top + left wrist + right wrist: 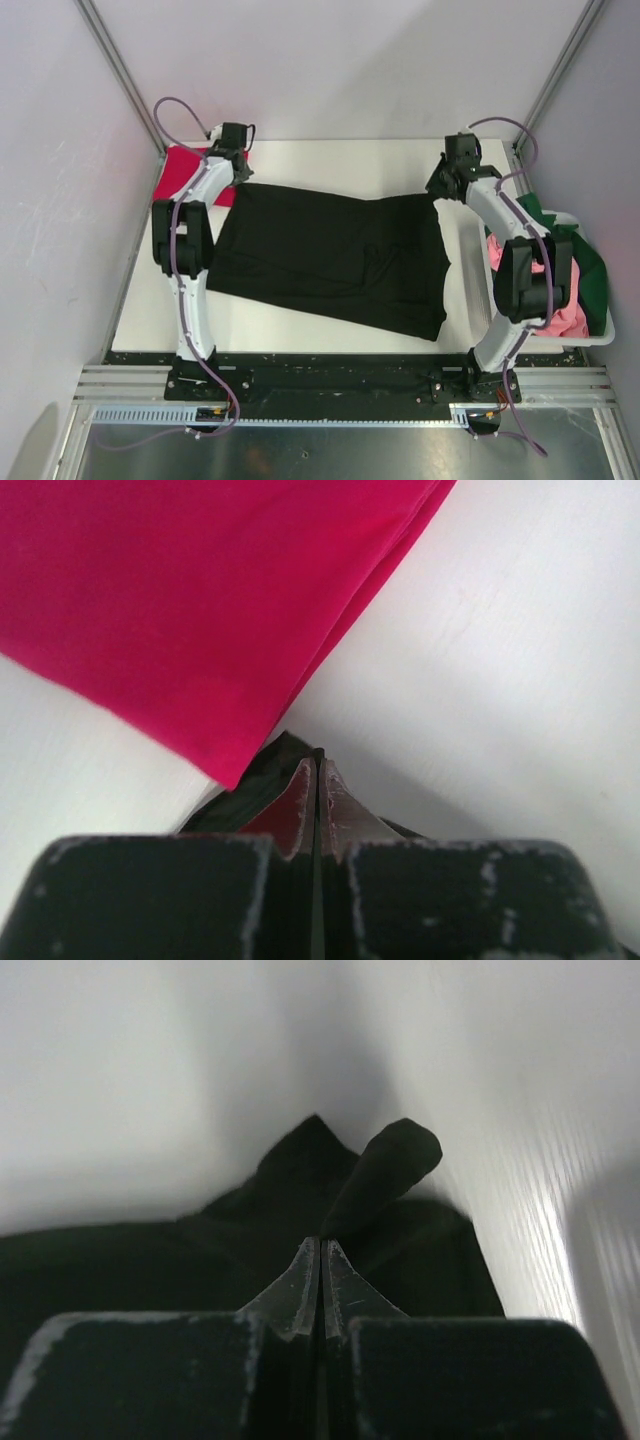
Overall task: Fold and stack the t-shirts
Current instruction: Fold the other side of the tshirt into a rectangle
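The black t-shirt (335, 255) lies spread across the white table (340, 165). My left gripper (236, 170) is shut on its far left corner (262, 780), right beside the folded crimson red t-shirt (188, 172), which fills the upper left of the left wrist view (190, 600). My right gripper (446, 182) is shut on the black shirt's far right corner (385, 1175); a fold of cloth sticks up past the fingertips. The pink t-shirt (572, 318) and the dark green t-shirt (590, 270) lie in the basket at the right.
A white plastic basket (600, 338) stands at the table's right edge, beside the right arm. Grey walls and metal frame posts (120, 70) close in the back and sides. A metal rail (340, 385) runs along the near edge.
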